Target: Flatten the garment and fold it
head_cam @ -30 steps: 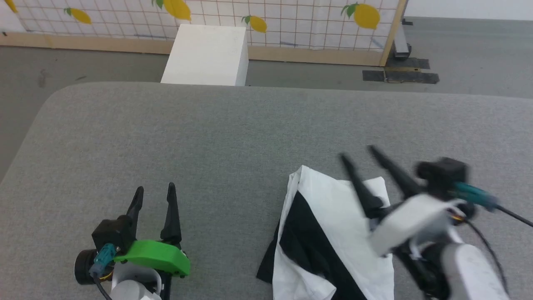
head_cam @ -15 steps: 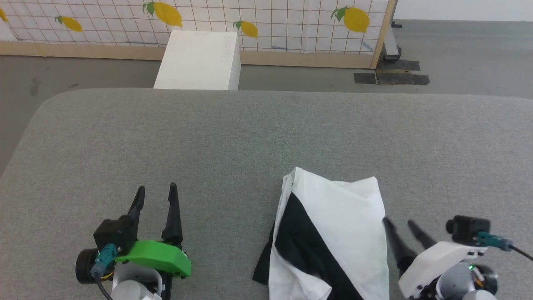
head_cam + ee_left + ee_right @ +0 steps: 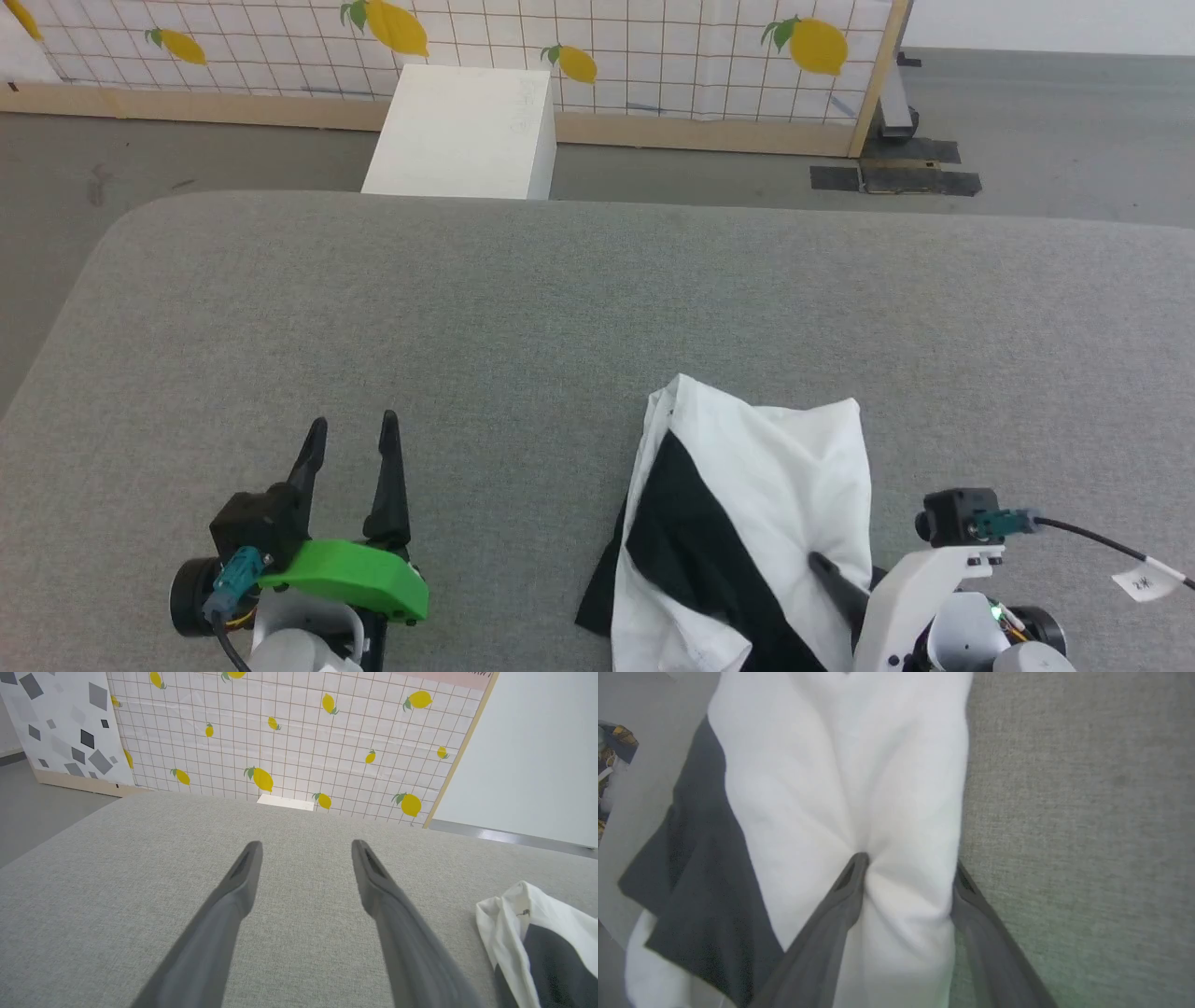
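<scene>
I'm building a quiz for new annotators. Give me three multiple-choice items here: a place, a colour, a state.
1. Where on the grey table does the T-shirt lie?
A near right
B far left corner
C over the far edge

2. What colour is the cover behind the left gripper?
A red
B green
C blue

3. How is the left gripper?
A shut on a sleeve
B shut, empty
C open, empty

1A: the right gripper straddles its edge.
2B: the cover is bright green.
3C: fingers apart over bare table.
</scene>
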You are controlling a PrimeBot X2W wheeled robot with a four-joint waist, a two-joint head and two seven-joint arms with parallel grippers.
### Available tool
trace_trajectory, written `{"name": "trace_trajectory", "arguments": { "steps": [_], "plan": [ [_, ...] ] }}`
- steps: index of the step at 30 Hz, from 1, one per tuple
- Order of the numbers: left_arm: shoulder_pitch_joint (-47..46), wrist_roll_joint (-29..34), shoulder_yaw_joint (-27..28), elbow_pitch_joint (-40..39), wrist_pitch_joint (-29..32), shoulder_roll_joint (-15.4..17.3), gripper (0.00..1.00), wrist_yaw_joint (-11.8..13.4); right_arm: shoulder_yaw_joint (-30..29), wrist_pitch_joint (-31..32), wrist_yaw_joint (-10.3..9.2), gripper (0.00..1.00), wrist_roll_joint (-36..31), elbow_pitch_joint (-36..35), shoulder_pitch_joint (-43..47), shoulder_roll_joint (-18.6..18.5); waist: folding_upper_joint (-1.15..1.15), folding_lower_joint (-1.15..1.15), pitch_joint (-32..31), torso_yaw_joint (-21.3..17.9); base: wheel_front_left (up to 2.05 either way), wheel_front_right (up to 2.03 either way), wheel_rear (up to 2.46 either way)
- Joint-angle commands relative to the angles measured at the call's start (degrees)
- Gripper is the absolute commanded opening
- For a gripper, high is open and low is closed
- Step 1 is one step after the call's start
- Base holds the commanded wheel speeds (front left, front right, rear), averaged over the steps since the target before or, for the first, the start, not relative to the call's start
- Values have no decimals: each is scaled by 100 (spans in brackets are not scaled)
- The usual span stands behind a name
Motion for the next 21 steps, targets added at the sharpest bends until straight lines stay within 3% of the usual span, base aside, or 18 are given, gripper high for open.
{"name": "trace_trajectory", "arguments": {
  "steps": [1, 8, 11, 16, 21],
  "plan": [
    [29, 33, 21, 0, -27, -27, 100, -7, -22, 91, -9, 0, -213, -27, -84, 0, 0, 0, 11, -19, 0, 0, 0],
    [82, 16, 137, -118, -27, -29, 100, 10, 209, 975, -9, 0, -1893, -612, -486, -87, 0, 0, 102, -441, 0, 0, 0],
    [70, 49, 162, -220, -27, -27, 100, 21, 636, 1353, -9, 0, -2290, -762, -773, -640, 0, 0, 195, -730, 0, 0, 0],
    [-35, 134, 162, -437, -27, -11, 100, 32, 1159, 1682, -9, 0, -2384, -764, -1368, -1775, 0, 0, 441, -1322, 0, 0, 0],
    [-242, 227, 118, -587, -27, 42, 100, 19, 1329, 1584, -9, 0, -2383, -549, -2001, -2417, 0, 0, 797, -1916, 0, 0, 0]
  ]
}}
